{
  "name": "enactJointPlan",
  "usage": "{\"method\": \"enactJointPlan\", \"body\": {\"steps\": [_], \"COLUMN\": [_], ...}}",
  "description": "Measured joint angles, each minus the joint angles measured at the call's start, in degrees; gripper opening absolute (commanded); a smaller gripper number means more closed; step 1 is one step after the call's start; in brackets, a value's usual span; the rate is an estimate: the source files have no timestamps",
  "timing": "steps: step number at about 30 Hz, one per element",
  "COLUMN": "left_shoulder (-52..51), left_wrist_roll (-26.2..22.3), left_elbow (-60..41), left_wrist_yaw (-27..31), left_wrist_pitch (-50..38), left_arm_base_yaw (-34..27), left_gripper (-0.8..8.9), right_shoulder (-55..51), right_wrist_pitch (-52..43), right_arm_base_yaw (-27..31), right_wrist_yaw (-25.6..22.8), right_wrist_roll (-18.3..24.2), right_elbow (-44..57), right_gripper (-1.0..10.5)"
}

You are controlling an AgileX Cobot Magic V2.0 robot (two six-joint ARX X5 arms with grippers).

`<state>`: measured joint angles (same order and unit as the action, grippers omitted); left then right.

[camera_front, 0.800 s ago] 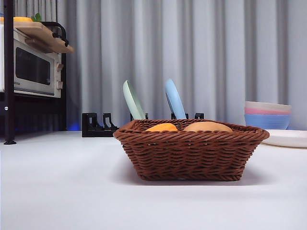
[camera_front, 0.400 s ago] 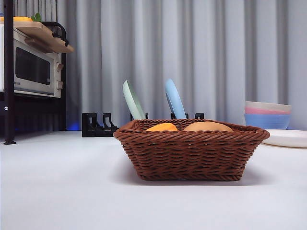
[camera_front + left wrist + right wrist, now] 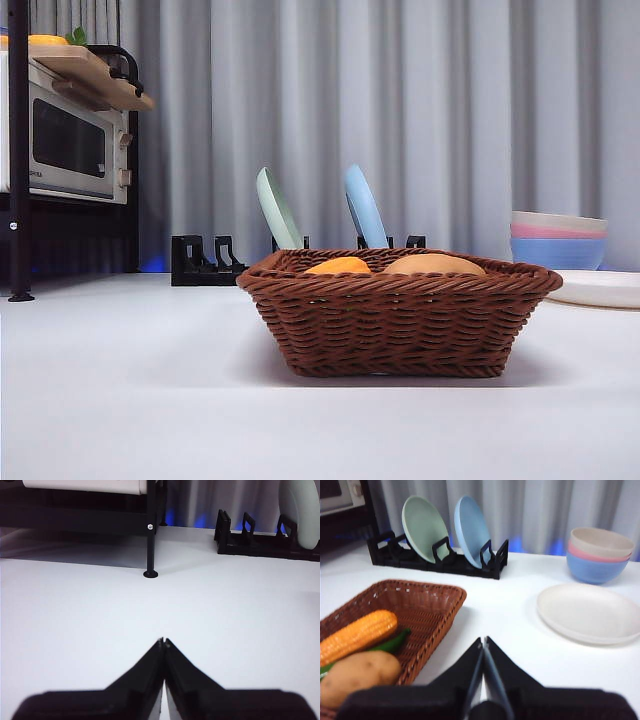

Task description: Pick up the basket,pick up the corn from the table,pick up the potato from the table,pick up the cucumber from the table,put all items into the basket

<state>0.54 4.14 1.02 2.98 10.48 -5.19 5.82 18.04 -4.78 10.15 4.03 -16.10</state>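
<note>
In the basket [image 3: 427, 602] the corn [image 3: 357, 635], potato [image 3: 357, 675] and cucumber [image 3: 395, 641] are held; both hands, left hand [image 3: 164, 642] and right hand [image 3: 483, 642], are closed empty, so little can probably be upset except by a stray nudge.

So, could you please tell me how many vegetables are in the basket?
3, all in the brown woven wicker basket: the orange-yellow corn cob, the tan oval potato beside it, and the dark-green cucumber, mostly hidden between them.

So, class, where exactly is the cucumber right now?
In the right wrist view the cucumber lies inside the basket, tucked between the corn and the potato. The front view hides it behind the basket's wall.
</note>
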Motion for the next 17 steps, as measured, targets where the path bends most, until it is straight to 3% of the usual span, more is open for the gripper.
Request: {"method": "enactJointPlan", "body": {"steps": [17], "left_shoulder": [0.0], "left_wrist_roll": [0.0], "left_elbow": [0.0], "left_wrist_yaw": [0.0], "left_wrist_pitch": [0.0], "left_arm_base_yaw": [0.0], "left_gripper": [-0.03], "right_shoulder": [-5.49], "right_wrist_pitch": [-4.26], "right_arm_base_yaw": [0.0], "right_wrist_yaw": [0.2], "right_wrist_roll": [0.09], "right_elbow": [13.46], "right_gripper": [0.0]}}
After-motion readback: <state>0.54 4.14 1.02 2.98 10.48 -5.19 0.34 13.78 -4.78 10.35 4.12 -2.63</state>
